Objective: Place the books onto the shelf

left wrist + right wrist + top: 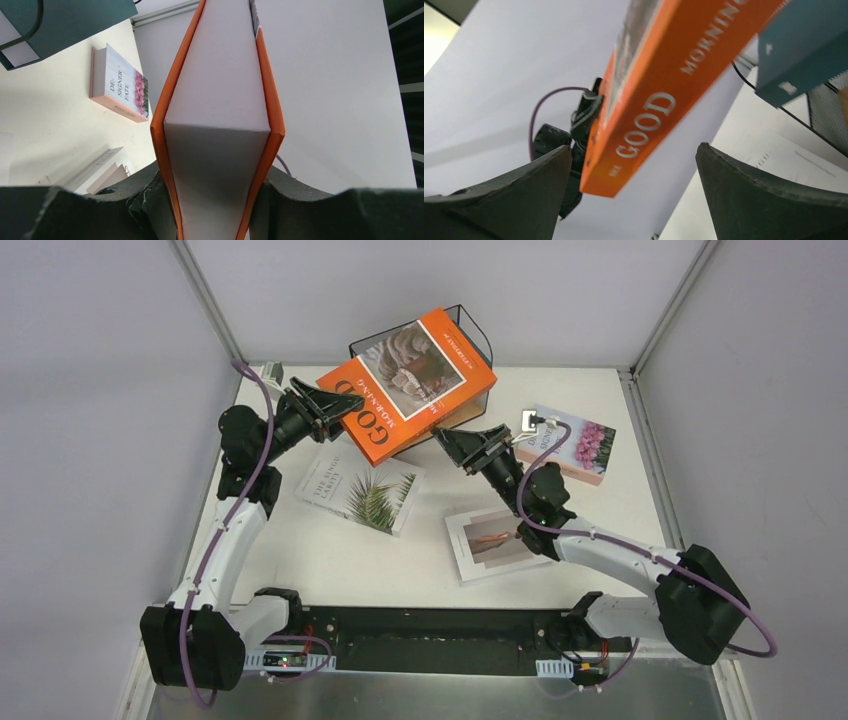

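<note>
Two claws [345, 410] [455, 440], five books [420, 380] [362, 492] [492, 542] [575, 445] [804, 45], one shelf [470, 312]

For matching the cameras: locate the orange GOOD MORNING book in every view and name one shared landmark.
Top external: orange book upper centre, tilted, cover up.
Left wrist: centre, page edges facing the camera.
Right wrist: upper centre, spine showing.
Shared landmark: left gripper clamping its end.
</note>
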`<move>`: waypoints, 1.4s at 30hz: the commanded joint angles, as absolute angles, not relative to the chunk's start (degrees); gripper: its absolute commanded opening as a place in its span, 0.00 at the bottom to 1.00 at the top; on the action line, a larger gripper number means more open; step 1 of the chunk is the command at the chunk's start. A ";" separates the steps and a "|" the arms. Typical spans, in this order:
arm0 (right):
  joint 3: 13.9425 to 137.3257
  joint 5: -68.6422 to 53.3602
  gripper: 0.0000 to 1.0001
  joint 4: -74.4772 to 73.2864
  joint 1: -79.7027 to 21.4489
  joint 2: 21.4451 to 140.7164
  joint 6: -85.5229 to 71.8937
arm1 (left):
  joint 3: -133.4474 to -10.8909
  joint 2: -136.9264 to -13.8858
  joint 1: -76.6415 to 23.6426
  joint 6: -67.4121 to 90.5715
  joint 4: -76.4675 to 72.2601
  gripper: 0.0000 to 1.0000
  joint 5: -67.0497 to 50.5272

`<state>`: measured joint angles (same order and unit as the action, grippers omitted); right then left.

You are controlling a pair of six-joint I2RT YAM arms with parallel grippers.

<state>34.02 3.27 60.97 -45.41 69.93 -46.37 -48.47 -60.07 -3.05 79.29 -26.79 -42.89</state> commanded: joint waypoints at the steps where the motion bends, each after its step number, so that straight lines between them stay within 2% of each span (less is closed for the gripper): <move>1: 40.12 4.61 0.99 68.48 -45.60 71.75 -44.94 | -49.11 -58.36 -3.52 80.47 -31.12 0.18 -42.39; 7: 45.39 3.35 0.99 68.34 -45.58 76.65 -46.29 | -48.76 -58.02 -3.53 81.01 -31.46 0.18 -42.57; 11: 46.40 3.24 0.88 69.90 -45.61 79.72 -47.80 | -48.48 -57.68 -3.53 81.27 -31.55 0.18 -42.29; 15: 46.22 3.07 0.85 70.38 -45.61 80.91 -47.87 | -48.44 -57.28 -3.58 81.30 -31.51 0.18 -42.23; 17: 45.93 3.17 0.77 70.92 -45.59 81.03 -47.81 | -48.43 -57.10 -3.52 81.30 -31.47 0.18 -42.20; 19: 45.72 3.48 0.64 71.14 -45.52 80.67 -47.72 | -48.32 -57.08 -3.52 81.15 -31.25 0.20 -42.35; 21: 46.21 2.66 0.47 69.13 -45.31 79.68 -47.15 | -48.28 -57.11 -3.52 80.85 -30.34 0.31 -42.43; 22: 46.95 2.53 0.41 65.58 -45.27 78.53 -46.21 | -48.38 -57.06 -3.52 80.36 -29.41 0.41 -42.45; 24: 48.23 4.18 0.36 59.45 -45.21 75.92 -44.14 | -48.72 -56.80 -3.56 79.03 -27.31 0.64 -42.55; 26: 47.54 7.49 0.35 56.45 -44.25 73.06 -43.75 | -49.75 -56.29 -3.43 76.55 -23.56 0.79 -42.82; 32: 48.84 7.86 0.31 43.09 -34.34 67.30 -48.48 | -57.23 -53.10 -3.10 58.61 4.65 0.85 -34.49; 37: 52.43 4.92 0.28 40.39 -29.58 70.10 -51.84 | -56.34 -50.00 -2.64 57.13 8.72 0.86 -28.02; 42: 56.99 2.69 0.25 40.11 -28.17 76.10 -56.39 | -55.40 -48.25 -2.65 56.99 9.69 0.85 -26.82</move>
